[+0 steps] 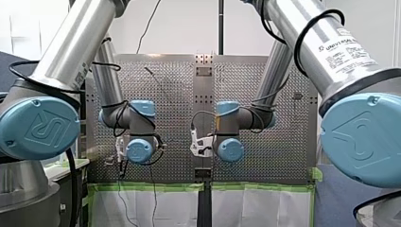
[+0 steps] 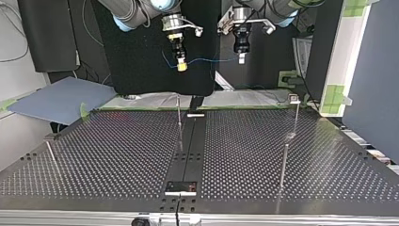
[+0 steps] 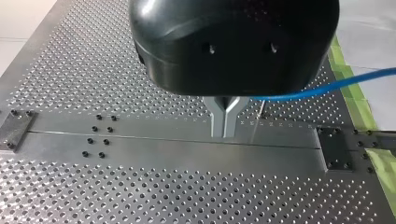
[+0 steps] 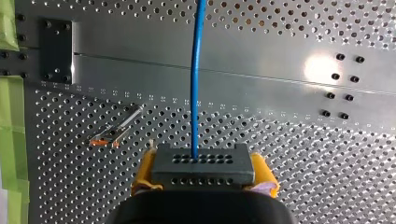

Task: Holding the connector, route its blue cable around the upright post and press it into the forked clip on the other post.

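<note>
Connector [image 4: 203, 164]: clamped between the yellow pads of my right gripper [image 4: 204, 173], high over the perforated table [image 2: 117, 155].
Blue cable [image 4: 194, 70]: strung across to my left gripper [image 3: 225, 130], metal fingers pinched on it.
Upright post [image 2: 179, 113]: below, untouched.
Technique: likely descend together, keeping the cable taut.

Bright even light; glare patch on table [image 4: 322, 67], rt wrist view; top view dimmer.
</note>
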### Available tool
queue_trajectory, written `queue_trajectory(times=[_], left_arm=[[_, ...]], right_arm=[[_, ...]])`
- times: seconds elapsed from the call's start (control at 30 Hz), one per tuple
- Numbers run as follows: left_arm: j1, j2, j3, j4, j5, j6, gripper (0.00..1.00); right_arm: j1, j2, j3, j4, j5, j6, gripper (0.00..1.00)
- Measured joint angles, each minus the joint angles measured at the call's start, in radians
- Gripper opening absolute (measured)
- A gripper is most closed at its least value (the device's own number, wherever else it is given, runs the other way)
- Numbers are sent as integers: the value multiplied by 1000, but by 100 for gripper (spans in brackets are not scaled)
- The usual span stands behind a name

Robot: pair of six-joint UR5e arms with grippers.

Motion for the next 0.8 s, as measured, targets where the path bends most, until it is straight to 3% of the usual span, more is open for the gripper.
queue_trajectory(times=[0.5,0.67,0.8], left_arm=[[0,0,-1,-1,0,1,0],[11,12,11,-22,22,22,0],[18,44,41,-56,42,32,0]], right_arm=[[0,0,0,0,0,0,37],[26,26,-26,26,26,-19,37],[43,36,-58,58,58,-7,37]])
